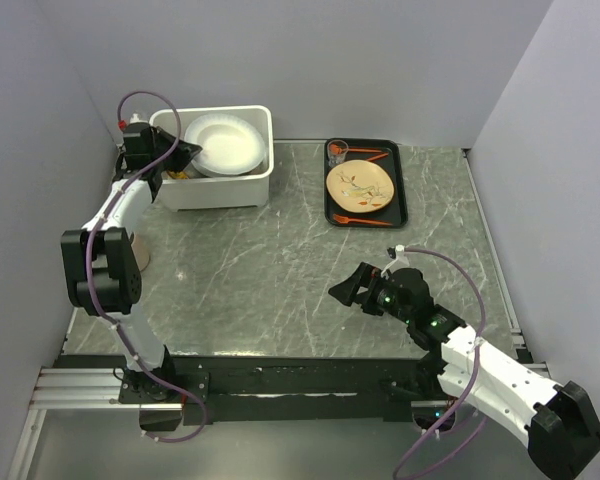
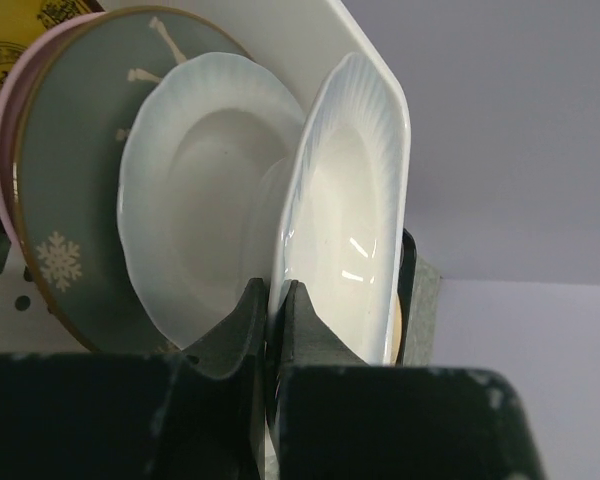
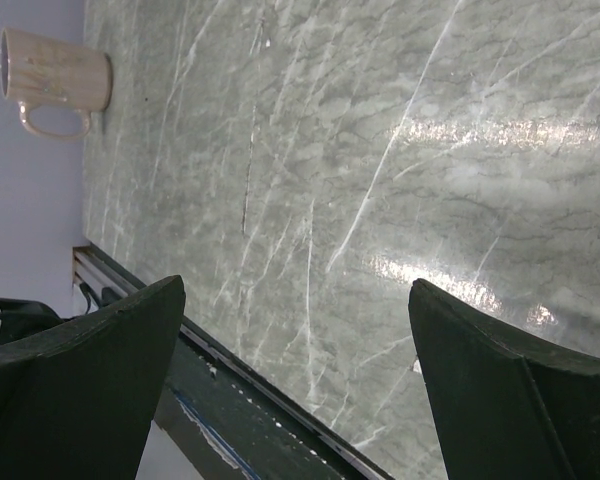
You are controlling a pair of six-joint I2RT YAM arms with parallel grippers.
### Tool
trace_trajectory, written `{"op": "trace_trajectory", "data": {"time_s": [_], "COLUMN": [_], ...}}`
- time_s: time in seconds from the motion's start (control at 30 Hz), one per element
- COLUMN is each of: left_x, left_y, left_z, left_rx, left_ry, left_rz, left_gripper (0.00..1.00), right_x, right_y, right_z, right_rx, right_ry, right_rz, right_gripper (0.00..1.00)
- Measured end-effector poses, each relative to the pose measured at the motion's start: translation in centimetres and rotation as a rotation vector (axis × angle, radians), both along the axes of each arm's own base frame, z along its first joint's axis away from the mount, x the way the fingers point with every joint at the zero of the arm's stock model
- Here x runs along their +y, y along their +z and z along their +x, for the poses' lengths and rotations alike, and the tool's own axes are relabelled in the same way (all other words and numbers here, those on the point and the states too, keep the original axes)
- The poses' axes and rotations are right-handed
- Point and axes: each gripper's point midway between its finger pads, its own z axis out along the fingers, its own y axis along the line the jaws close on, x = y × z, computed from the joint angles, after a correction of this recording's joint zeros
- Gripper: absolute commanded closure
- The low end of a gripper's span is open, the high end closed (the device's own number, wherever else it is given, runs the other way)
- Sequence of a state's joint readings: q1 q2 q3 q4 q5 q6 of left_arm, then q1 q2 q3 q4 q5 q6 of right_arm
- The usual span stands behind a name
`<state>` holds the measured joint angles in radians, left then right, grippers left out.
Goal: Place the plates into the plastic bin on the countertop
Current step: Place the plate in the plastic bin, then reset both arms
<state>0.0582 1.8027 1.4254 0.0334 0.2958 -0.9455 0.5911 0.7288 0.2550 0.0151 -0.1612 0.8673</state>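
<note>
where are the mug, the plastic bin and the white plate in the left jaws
mug [image 3: 60,70], right wrist view, on its side wall
plastic bin [image 1: 220,190], top external view, on its near outer wall
white plate [image 2: 350,190], left wrist view, on its inner face

A black tray [image 1: 401,190] carries a peach flower-painted plate [image 1: 359,183] at its centre. An orange fork [image 1: 352,218] lies on the tray's near end. More orange cutlery [image 1: 373,155] and a small cup [image 1: 338,150] sit at its far end. A beige mug [image 3: 56,80] stands well left of the tray.
</note>
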Motion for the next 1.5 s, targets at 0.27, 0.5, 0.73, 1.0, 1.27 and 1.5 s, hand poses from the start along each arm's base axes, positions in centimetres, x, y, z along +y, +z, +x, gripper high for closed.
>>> {"op": "trace_trajectory", "data": {"time_s": [0.27, 0.5, 0.73, 1.0, 1.27, 1.5], "left_x": [0.5, 0.2, 0.9, 1.7, 2.4, -0.5], "left_y": [-2.3, -3.7, -3.4, -2.3, 3.0, 9.5], "left_z": [1.7, 2.7, 2.9, 2.4, -1.4, -6.2], "left_rx": [0.035, 0.050, 0.035, 0.014, -0.102, -0.288], "left_ry": [-0.004, -0.025, -0.007, 0.030, 0.081, 0.034], "left_rz": [-0.024, -0.078, -0.071, -0.034, 0.017, 0.087], "left_gripper": [0.92, 0.77, 0.43, 0.05, 0.01, 0.01], "right_x": [0.1, 0.0, 0.0, 0.0, 0.0, 0.0], "right_y": [-0.2, -0.5, -0.7, -0.7, -0.9, -1.8], "right_z": [-0.1, -0.1, -0.1, -0.1, -0.2, 0.1], "right_rx": [0.007, 0.018, 0.024, 0.022, 0.022, 0.052], "right_ry": [0.006, 0.006, 0.007, 0.009, 0.014, 0.020], "right_rz": [-0.003, -0.011, -0.014, -0.017, -0.028, -0.077], "right_gripper": [0.00, 0.00, 0.00, 0.00, 0.00, 0.00]}}
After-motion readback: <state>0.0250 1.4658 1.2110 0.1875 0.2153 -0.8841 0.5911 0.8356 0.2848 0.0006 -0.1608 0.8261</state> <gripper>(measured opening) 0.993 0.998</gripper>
